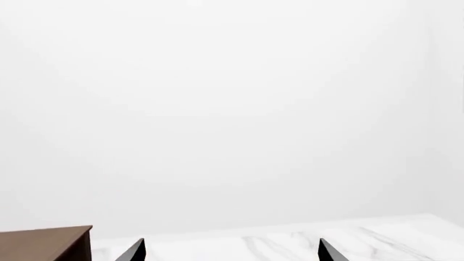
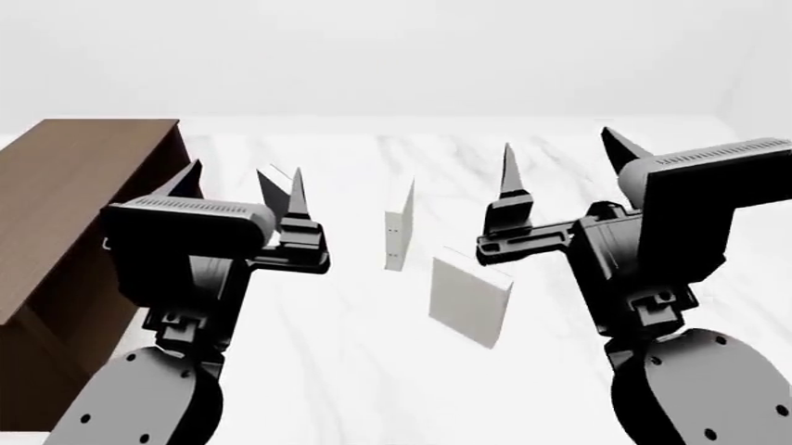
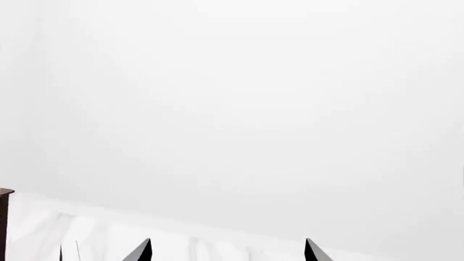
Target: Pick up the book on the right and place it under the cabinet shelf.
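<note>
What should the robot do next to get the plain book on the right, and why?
Probably lower the right hand toward the book and line up over its top edge. That hand hangs open and raised, holding nothing, while the book stands alone on the table, just below and to the hand's left. The left hand is nearer the cabinet, so it seems the worse choice.

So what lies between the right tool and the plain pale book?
Nothing: in the head view only bare marble table separates the right tool from the book, which stands below it.
</note>
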Robot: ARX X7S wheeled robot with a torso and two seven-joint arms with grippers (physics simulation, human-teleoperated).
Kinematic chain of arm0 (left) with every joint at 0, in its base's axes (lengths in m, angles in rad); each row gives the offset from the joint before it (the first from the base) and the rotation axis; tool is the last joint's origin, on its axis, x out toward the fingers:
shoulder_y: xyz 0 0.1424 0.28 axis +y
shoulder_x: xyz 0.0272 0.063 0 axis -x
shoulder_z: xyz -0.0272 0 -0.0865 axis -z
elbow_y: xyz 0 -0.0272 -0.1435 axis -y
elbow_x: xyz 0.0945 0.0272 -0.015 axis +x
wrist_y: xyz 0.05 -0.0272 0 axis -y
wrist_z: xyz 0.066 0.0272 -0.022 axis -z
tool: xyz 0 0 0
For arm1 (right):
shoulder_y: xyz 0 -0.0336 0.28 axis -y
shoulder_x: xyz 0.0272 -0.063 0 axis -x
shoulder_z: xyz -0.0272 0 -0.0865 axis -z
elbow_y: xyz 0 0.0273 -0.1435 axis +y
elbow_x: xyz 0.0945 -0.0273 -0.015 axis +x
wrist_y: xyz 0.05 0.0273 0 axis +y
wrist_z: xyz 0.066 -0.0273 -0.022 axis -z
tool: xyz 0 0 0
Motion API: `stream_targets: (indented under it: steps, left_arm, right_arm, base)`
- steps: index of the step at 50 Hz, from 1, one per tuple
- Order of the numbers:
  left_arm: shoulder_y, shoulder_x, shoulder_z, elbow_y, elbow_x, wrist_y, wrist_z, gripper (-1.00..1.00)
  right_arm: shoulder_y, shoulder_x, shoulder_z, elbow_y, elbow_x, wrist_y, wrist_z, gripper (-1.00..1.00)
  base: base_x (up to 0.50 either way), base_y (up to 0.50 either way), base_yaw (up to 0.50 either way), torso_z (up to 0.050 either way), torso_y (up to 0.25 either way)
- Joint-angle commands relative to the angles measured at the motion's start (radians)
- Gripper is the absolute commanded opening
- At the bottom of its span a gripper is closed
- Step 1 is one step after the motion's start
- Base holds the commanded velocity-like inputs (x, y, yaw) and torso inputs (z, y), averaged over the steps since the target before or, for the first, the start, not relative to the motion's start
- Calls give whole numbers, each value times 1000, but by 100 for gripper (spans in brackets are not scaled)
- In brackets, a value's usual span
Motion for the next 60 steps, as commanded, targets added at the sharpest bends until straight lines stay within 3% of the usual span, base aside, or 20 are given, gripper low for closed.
stream_targets:
  steps: [1,3,8,12,20,35,47,60]
  left_arm:
    - [-2,-7,18,16,5,-13,-18,100]
    - [-4,-8,21,16,9,-14,-24,100]
    - [-11,-12,38,28,19,-26,-36,100]
    - [-14,-10,40,37,14,-30,-40,100]
    - [-16,-12,50,23,11,-22,-40,100]
    - [-6,-26,50,7,2,-7,-40,100]
    - [22,-36,40,-13,-13,38,-28,100]
    - [22,-43,49,-51,-13,69,-22,100]
  right_arm:
    - [339,63,25,-18,102,396,-31,100]
    - [420,102,9,52,176,411,-3,100]
    - [605,196,3,298,591,410,177,100]
    - [727,248,-104,464,647,407,106,100]
    - [921,339,-471,728,608,347,-192,100]
    - [1104,260,-820,1191,488,273,-498,100]
    - [1127,217,-995,1307,432,259,-590,100]
    - [1099,172,-1073,1416,385,145,-657,100]
  base:
    - [0,0,0,0,0]
    - [0,0,0,0,0]
    - [0,0,0,0,0]
    - [0,0,0,0,0]
    - [0,0,0,0,0]
    - [0,0,0,0,0]
    - [0,0,0,0,0]
    - [0,0,0,0,0]
